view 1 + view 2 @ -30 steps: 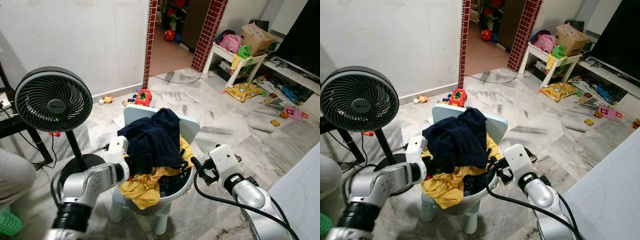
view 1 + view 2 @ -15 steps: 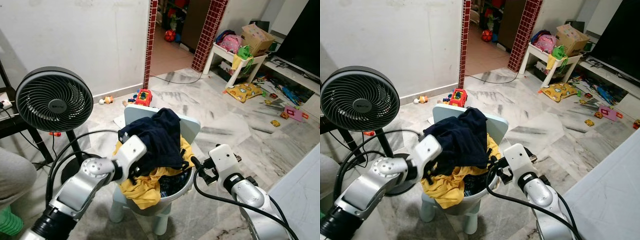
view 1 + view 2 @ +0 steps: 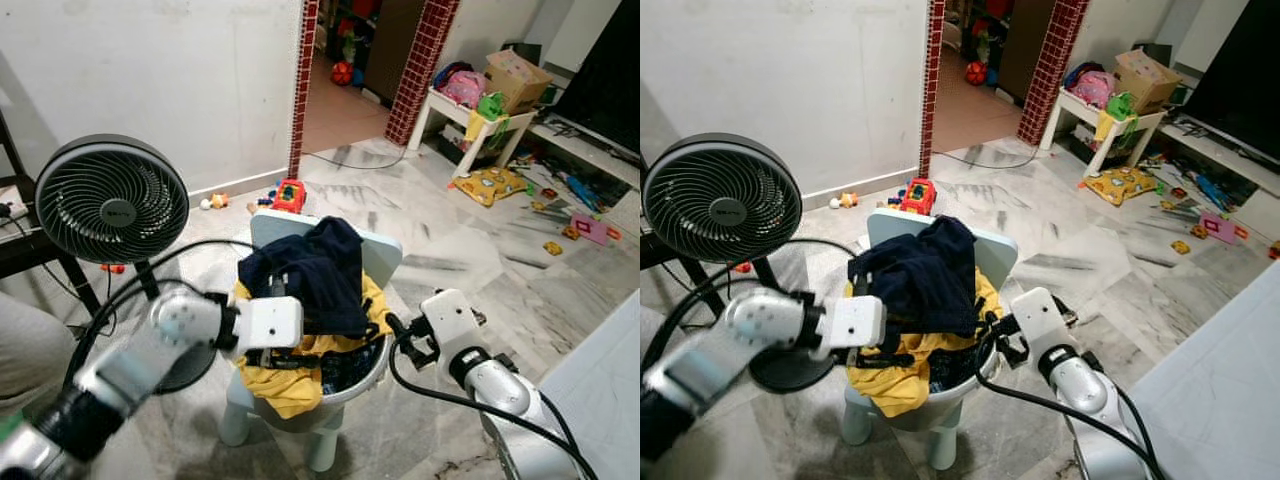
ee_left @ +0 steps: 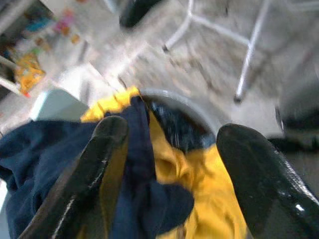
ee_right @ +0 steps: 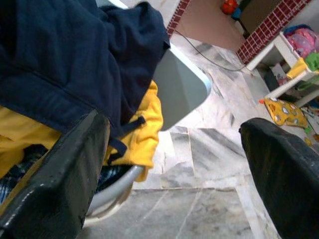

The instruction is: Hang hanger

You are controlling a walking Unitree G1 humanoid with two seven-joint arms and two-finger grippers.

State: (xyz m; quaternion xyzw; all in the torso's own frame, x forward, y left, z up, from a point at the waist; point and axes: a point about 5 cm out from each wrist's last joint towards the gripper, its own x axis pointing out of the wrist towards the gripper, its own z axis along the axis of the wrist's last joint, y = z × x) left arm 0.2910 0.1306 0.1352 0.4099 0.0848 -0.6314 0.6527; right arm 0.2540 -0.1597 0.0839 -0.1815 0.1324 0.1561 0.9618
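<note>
A standing fan (image 3: 110,203) is seen at the left of the head views, and at the centre a metal basin (image 3: 355,378) heaped with laundry rests on a small pale-blue chair (image 3: 375,250). No hanger can be made out in any view; if one is present it is hidden in or under the pile, so its place cannot be told. A dark navy garment (image 3: 310,275) is draped over the top of the heap, with a yellow garment (image 3: 285,385) spilling from beneath it over the basin's rim. The cloth is judged to be soft, light and limp, likely to sag and drag neighbouring pieces along when lifted; a hold on a bunched fold near the top of the navy piece would probably serve best, whereas a hanger, being stiff and light, would be better taken by its neck. The left gripper (image 4: 164,164) is held at the left side of the pile, its fingers (image 4: 89,174) spread wide over the navy and yellow cloth and closed on nothing. At the right of the basin, the right gripper (image 5: 174,174) is held just beside the rim, its fingers (image 5: 60,174) likewise wide apart and empty.
</note>
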